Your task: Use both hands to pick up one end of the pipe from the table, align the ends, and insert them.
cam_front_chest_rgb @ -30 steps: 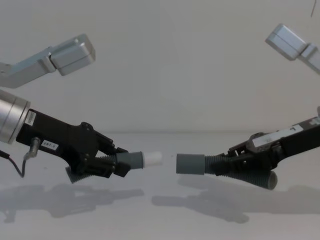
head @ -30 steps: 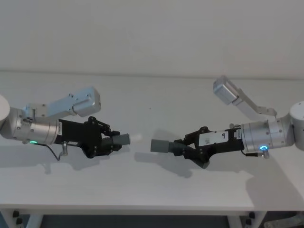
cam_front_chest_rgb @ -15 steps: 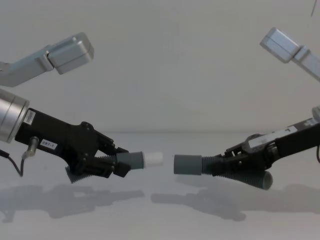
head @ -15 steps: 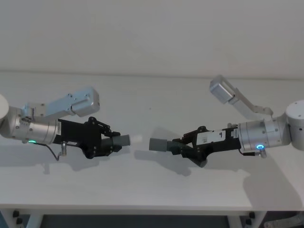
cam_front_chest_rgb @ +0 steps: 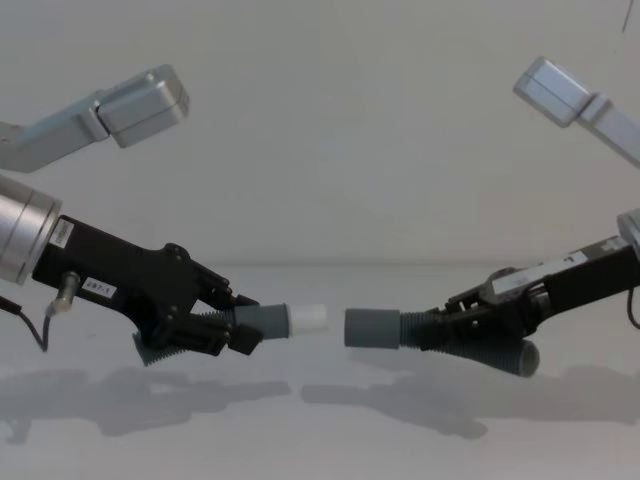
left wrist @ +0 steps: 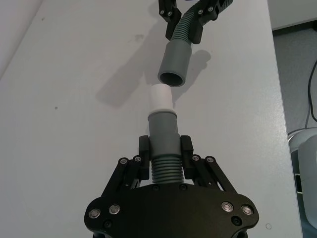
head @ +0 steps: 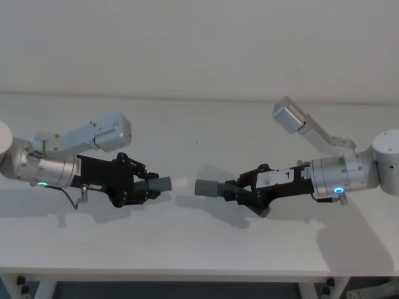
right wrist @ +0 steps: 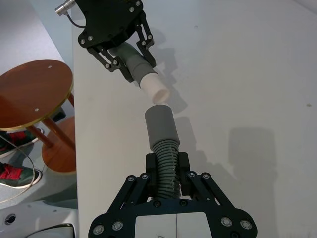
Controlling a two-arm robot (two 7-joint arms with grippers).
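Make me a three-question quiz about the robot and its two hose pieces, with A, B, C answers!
1. Where are the two hose pieces?
A. Lying on the table
B. Held above the table
C. On the stool

2. What colour is the tip of the left piece?
A. Whitish
B. Red
C. Green

3. Are the ends joined?
A. Fully pushed in
B. Apart, facing each other
C. Crossed over

Answers: 1 B, the left gripper and right gripper each hold a piece over the table, with shadows beneath. 2 A, the whitish tip sticks out of its grey cuff. 3 B, a gap shows between that tip and the dark socket.
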